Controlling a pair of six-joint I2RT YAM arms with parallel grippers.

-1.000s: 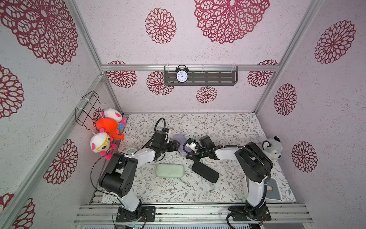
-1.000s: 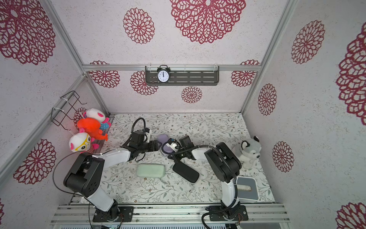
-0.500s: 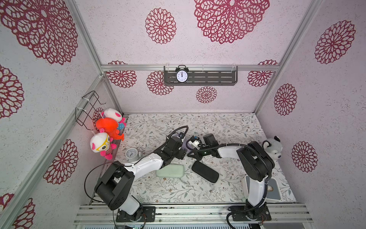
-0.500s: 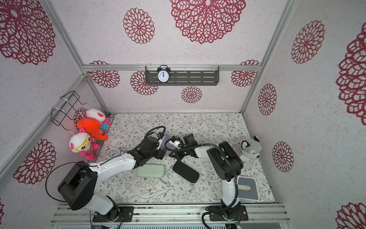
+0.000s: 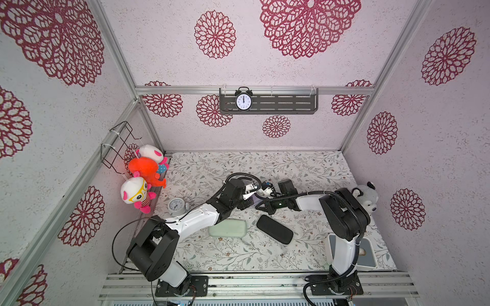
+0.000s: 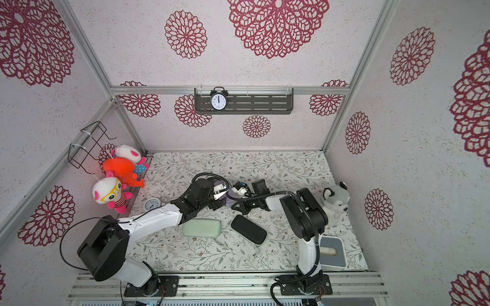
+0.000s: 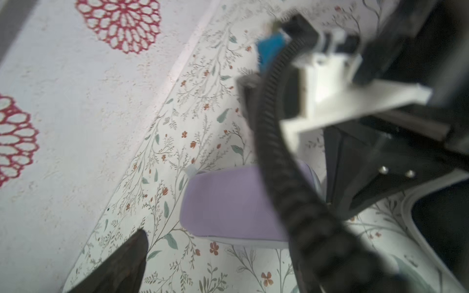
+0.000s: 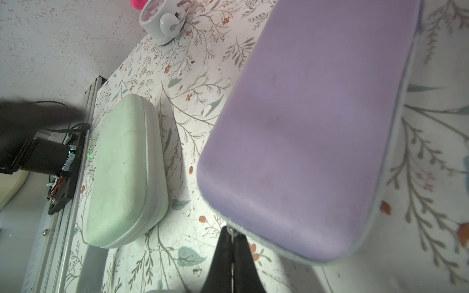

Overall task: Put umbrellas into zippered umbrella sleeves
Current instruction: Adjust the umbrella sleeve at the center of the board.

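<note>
Mint green sleeve point(image 5: 228, 228): closed, flat, near-centre on the floral table point(image 5: 238, 164).
Lilac sleeve point(image 8: 317, 126): closed, mid-table, farther back, between both claws.
Black sleeve point(image 5: 274, 232): closed, angled, right of the mint one.
Left gripper point(image 5: 250, 197): raised, spread wide, empty, beside the lilac sleeve.
Right gripper point(image 8: 232, 236): pinched tight on the lilac sleeve's zip pull point(image 8: 230, 229).

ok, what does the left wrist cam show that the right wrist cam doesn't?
Left wrist only: the right arm's black ribbed cable and white bracket, blurred, up close; red flower wall prints; one dark left finger.
Right wrist only: the mint green oblong zipped sleeve, closed; the small white alarm clock; the right arm's fingers pinched shut on the zip pull of the lilac oblong zipped sleeve.
Both: that lilac sleeve, lying on the floral-print mat.
</note>
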